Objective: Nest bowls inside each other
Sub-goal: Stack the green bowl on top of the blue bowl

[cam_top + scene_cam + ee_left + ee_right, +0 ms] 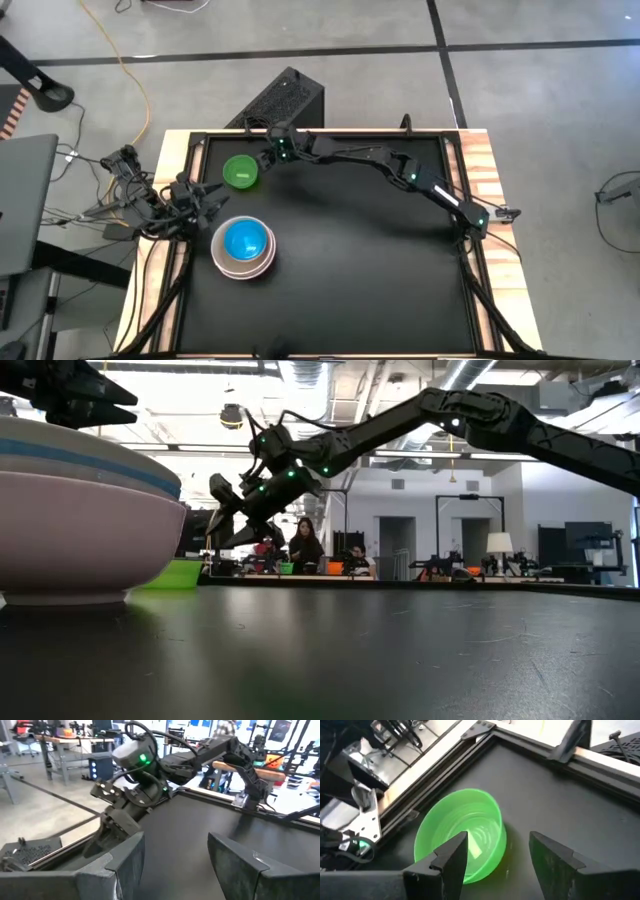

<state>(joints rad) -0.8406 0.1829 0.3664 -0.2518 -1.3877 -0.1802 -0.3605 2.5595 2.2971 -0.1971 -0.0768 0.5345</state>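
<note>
A small green bowl (240, 172) (460, 835) rests on its base on the black table near the far left corner. Nearer the front, a blue bowl (245, 240) sits nested inside a cream bowl and a pink bowl (80, 550), which form one stack. My right gripper (268, 157) (497, 855) has reached across to the far left. It hangs open just above the green bowl's right side, slanting down, with one finger over the bowl's rim and the other beside the bowl. My left gripper (205, 200) (175, 867) waits open at the left edge, between the two bowl groups.
A raised black frame (330, 135) runs around the table, with wooden strips (480, 160) outside it. A black box (285, 98) stands on the floor beyond the far edge. The table's middle and right are bare mat (360, 260). People sit in the room behind (305, 550).
</note>
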